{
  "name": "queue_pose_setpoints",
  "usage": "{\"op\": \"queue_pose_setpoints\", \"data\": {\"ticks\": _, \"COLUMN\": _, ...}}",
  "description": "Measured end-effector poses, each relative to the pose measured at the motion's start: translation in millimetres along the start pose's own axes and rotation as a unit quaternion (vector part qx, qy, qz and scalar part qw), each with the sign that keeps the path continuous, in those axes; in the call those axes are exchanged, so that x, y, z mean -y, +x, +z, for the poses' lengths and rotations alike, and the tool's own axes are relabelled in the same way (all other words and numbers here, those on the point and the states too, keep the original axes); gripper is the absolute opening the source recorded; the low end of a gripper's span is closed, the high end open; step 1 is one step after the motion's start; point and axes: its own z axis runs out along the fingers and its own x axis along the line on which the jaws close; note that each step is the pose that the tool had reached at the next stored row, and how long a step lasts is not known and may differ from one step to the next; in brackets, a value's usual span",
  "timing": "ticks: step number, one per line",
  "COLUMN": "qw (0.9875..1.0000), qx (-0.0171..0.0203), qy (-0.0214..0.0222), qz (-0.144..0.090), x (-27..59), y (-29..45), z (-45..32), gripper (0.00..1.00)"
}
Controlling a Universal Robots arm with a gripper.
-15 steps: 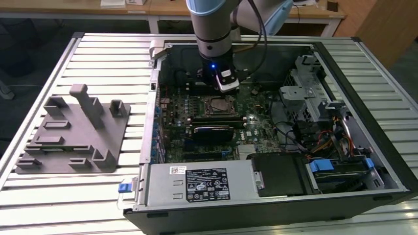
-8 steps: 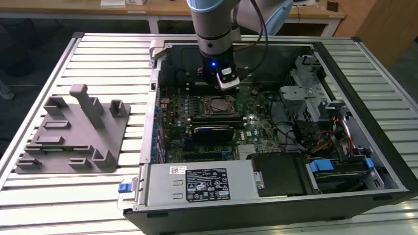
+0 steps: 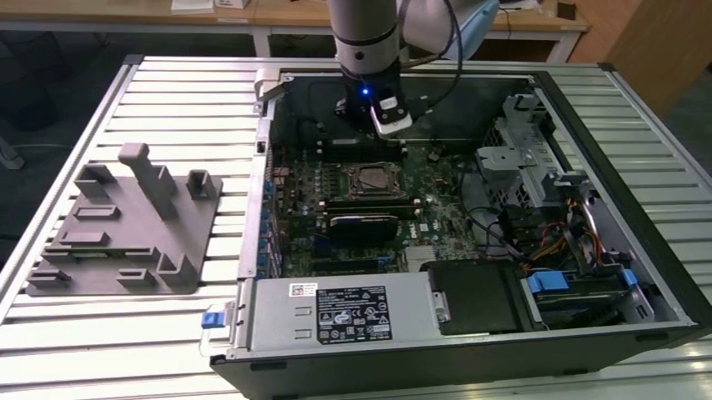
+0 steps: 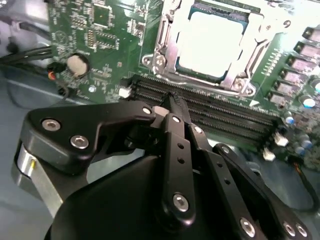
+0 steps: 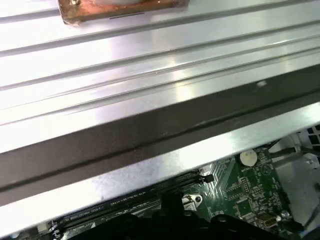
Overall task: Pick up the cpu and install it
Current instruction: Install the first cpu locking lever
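Note:
The cpu (image 4: 212, 42), a pale silver square, lies seated in the motherboard socket (image 4: 161, 60) inside its metal frame. In the exterior view the cpu (image 3: 371, 177) is at the middle of the green board. My gripper (image 4: 171, 102) hangs over the memory slots (image 4: 220, 117) just beside the socket, apart from the cpu, and its black fingers (image 4: 176, 145) are shut together with nothing between them. In the exterior view the gripper (image 3: 375, 133) is at the back of the open computer case (image 3: 263, 167).
A grey plastic tray (image 3: 122, 225) lies on the slatted table at the exterior view's left. Black memory slots sit in front of the socket. The power supply (image 3: 345, 312) and drive cage (image 3: 523, 167) fill the case's front and right. A coin battery (image 5: 246, 158) sits on the board.

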Motion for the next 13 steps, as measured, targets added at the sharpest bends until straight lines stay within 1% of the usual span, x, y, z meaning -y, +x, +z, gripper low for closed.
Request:
{"op": "queue_pose_setpoints", "data": {"ticks": 1, "qw": 1.0000, "qx": 0.0000, "qy": 0.0000, "qz": 0.000, "x": -0.2, "y": -0.2, "z": -1.0, "gripper": 0.11}}
{"op": "queue_pose_setpoints", "data": {"ticks": 6, "qw": 1.0000, "qx": 0.0001, "qy": 0.0000, "qz": 0.000, "x": -0.2, "y": -0.2, "z": -1.0, "gripper": 0.11}}
{"op": "queue_pose_setpoints", "data": {"ticks": 8, "qw": 1.0000, "qx": 0.0002, "qy": 0.0013, "qz": 0.000, "x": 0.4, "y": -0.6, "z": -1.1, "gripper": 0.11}}
{"op": "queue_pose_setpoints", "data": {"ticks": 13, "qw": 1.0000, "qx": 0.0009, "qy": 0.0040, "qz": -0.001, "x": 10.7, "y": -4.1, "z": -2.3, "gripper": 0.11}}
